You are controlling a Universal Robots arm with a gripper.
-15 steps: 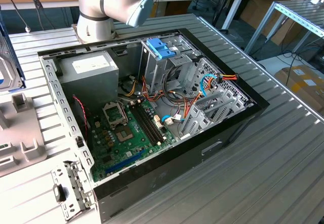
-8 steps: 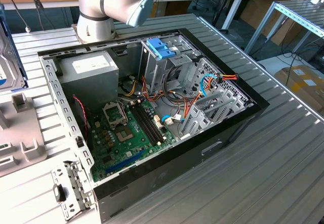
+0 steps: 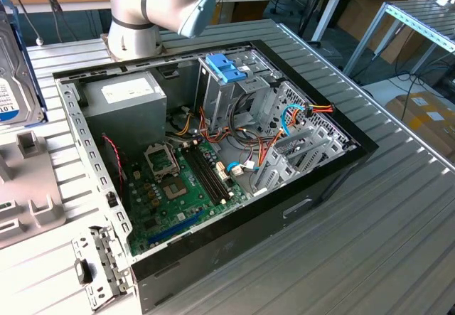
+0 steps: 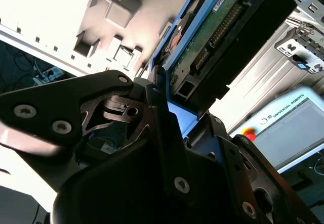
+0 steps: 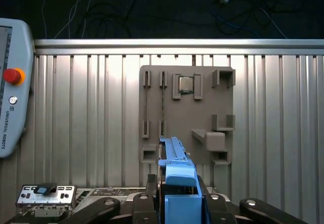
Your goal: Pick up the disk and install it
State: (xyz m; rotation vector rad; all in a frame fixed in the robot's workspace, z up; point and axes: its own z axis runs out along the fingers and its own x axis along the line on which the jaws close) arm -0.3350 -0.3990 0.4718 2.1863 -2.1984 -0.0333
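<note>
The disk (image 4: 223,37) is a dark drive with a green circuit board face in a light-blue carrier. My gripper (image 4: 177,118) is shut on it, with its black fingers clamping the carrier's upper end. In the first wrist view the disk (image 5: 174,168) shows edge-on, its blue tab extending from the gripper (image 5: 177,204) above a grey fixture plate (image 5: 187,118). In the exterior view the disk (image 3: 15,73) stands upright at the far left, apart from the open computer case (image 3: 334,180).
The case holds a motherboard (image 3: 178,187), a power supply (image 3: 124,102), loose cables and metal drive cages (image 3: 298,144), one with a blue part (image 3: 226,66) on top. A teach pendant (image 5: 12,87) lies on the ribbed table. A loose metal bracket (image 3: 99,265) sits by the case corner.
</note>
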